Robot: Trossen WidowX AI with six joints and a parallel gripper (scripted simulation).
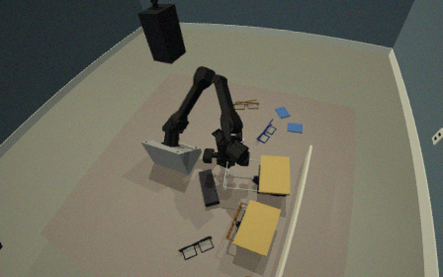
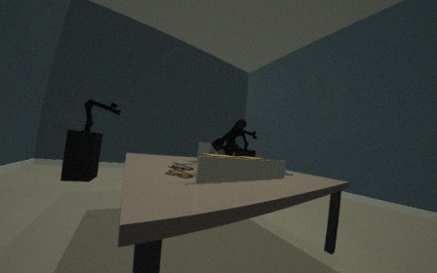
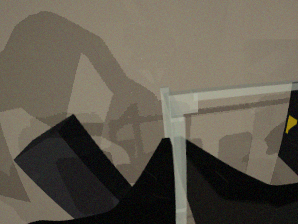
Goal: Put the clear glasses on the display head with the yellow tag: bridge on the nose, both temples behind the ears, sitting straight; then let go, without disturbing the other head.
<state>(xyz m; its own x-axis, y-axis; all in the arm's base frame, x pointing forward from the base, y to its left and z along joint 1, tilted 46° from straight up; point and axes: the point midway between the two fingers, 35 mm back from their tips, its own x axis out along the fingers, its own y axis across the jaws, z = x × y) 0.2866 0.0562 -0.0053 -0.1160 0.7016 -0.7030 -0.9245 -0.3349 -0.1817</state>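
Your table (image 1: 99, 208) carries everything, with a long pale divider board (image 1: 297, 208) far past the fingers on the side away from the arm base. Your arm (image 1: 218, 99) folds up from its grey base block (image 1: 170, 155) and down to the gripper (image 1: 228, 165), which hangs low over the mat. Two yellow-topped display heads sit beyond the fingers toward the board: one (image 1: 274, 174) just across from the fingertips, the other (image 1: 257, 227) further off to the side, with a brown pair of glasses (image 1: 236, 222) leaning at its near edge. A dark case (image 1: 209, 187) lies just beside the fingers on the base side, also seen at lower left from the wrist (image 3: 73, 169). Your fingers are pinched nearly closed on the clear glasses (image 3: 178, 156); the frame's pale bar runs straight up between the dark fingers and a second bar branches off toward the nearer head. A small yellow tag (image 3: 290, 123) shows at the far edge of the wrist view, probably on that nearer head, but the crop is too tight to be sure. The clear glasses (image 1: 232, 180) hang below the fingers, short of that head, not on it. Black glasses (image 1: 196, 247), blue glasses (image 1: 266, 133), another brown pair (image 1: 246, 104) and two blue cloths (image 1: 289, 120) lie well apart from the fingers.
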